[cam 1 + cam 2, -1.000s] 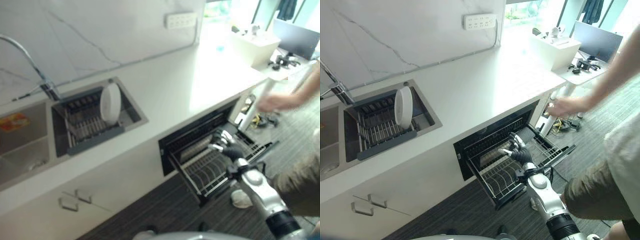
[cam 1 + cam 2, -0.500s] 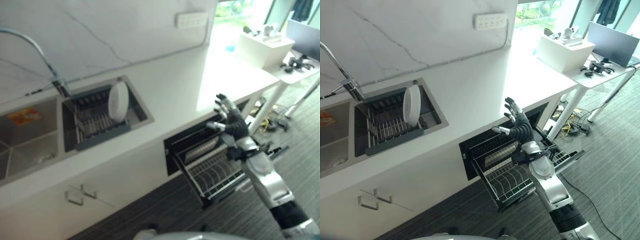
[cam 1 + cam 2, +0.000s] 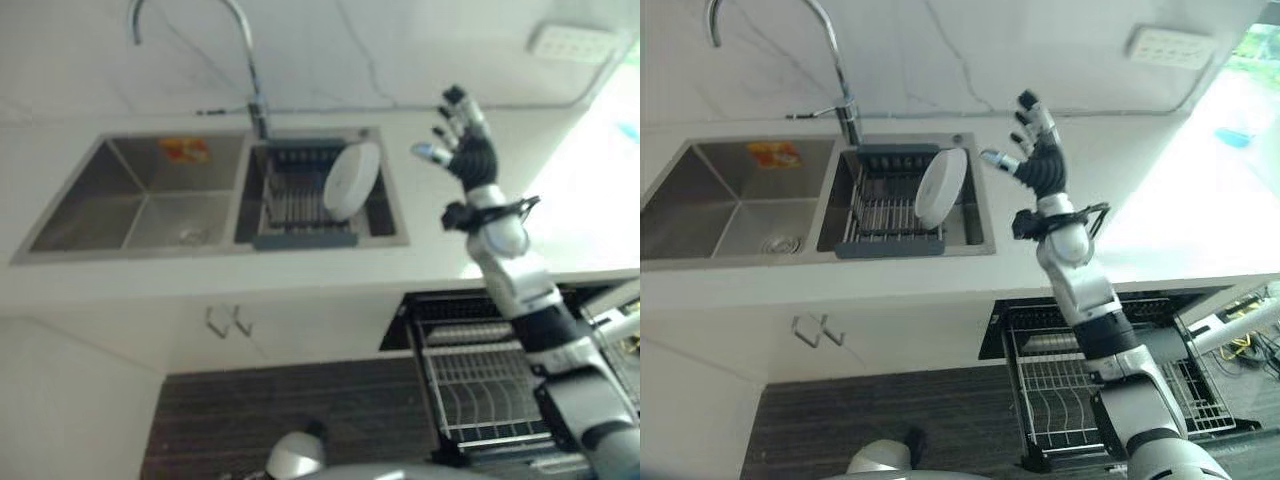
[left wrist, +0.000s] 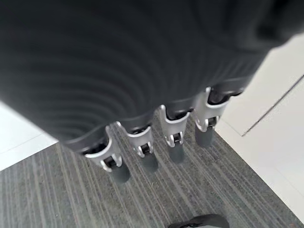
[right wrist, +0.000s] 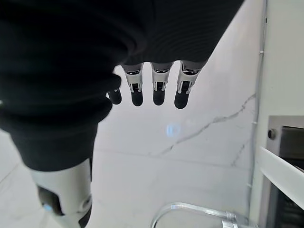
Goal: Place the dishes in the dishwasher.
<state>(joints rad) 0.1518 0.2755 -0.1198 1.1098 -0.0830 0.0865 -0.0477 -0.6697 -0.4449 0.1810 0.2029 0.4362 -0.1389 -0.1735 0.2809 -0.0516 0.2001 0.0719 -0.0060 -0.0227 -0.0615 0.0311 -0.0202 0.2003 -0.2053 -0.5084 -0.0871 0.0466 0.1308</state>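
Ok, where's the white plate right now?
The white plate stands on edge in the drying rack in the sink's right basin, just left of the raised right hand.

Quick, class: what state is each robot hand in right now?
Left robot hand: open, holding nothing.
Right robot hand: open, raised above the counter, holding nothing.

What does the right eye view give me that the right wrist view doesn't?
Right eye view alone: the white plate standing on edge in the dish rack in the sink, and the pulled-out dishwasher rack below the counter. Right wrist view alone: a close look along the straight fingers toward the marble wall. Both show the open, empty right hand and the tap.
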